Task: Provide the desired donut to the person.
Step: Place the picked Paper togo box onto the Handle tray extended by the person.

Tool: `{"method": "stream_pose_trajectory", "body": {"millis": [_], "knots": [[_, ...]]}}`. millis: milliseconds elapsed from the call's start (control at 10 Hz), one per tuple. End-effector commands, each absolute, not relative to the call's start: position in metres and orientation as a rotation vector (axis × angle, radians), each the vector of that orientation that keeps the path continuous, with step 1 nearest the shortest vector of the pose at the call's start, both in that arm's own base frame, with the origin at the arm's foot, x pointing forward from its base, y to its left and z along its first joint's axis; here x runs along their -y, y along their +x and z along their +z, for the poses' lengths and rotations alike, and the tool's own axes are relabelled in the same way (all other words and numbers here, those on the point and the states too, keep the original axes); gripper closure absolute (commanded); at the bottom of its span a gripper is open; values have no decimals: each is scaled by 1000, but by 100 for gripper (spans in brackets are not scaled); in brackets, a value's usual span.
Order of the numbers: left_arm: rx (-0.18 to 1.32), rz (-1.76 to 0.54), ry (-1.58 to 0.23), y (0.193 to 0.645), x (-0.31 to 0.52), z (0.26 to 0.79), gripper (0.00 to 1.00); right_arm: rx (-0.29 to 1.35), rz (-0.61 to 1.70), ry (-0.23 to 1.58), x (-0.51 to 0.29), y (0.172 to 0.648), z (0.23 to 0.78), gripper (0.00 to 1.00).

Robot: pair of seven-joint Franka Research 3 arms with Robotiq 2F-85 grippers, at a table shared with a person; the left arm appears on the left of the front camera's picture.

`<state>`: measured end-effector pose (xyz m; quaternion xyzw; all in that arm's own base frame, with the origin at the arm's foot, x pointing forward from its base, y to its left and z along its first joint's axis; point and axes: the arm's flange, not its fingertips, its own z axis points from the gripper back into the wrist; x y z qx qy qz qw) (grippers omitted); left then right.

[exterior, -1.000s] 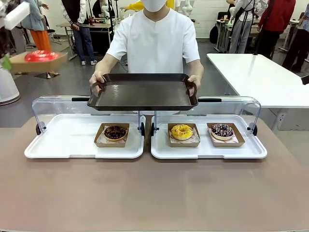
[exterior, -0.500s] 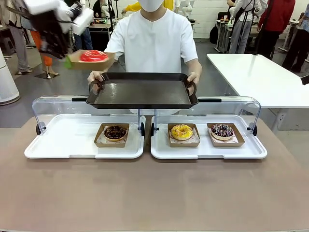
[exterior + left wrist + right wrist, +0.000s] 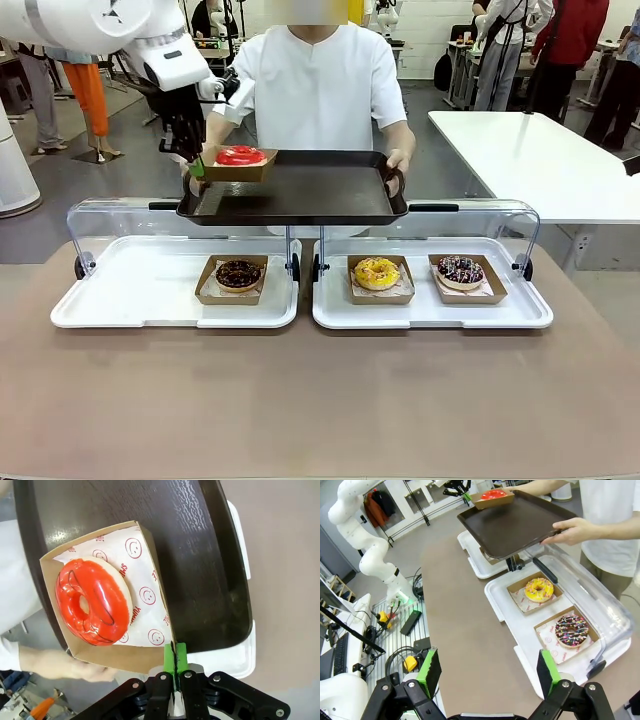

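My left tool (image 3: 197,166) pinched the edge of the carton (image 3: 240,171) holding the red donut (image 3: 241,156), over the left end of the tray (image 3: 300,192) the person (image 3: 320,85) held; my right tool (image 3: 488,672) stood spread.

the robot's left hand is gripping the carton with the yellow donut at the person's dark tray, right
No: the left wrist view shows that donut is red, not yellow. The left hand does grip its carton at the dark tray the person holds.
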<state>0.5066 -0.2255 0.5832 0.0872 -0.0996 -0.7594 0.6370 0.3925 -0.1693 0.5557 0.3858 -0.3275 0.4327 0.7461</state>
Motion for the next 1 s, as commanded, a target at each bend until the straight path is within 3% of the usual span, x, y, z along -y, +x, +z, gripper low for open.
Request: {"method": "stream_pose_trajectory", "body": {"millis": [0,900], "knots": [[234,-1700,188,514,230,585,99,720,939,850,169,393,556,0],[214,-1653,189,530,226,568,99,720,939,850,169,393,556,0]]}}
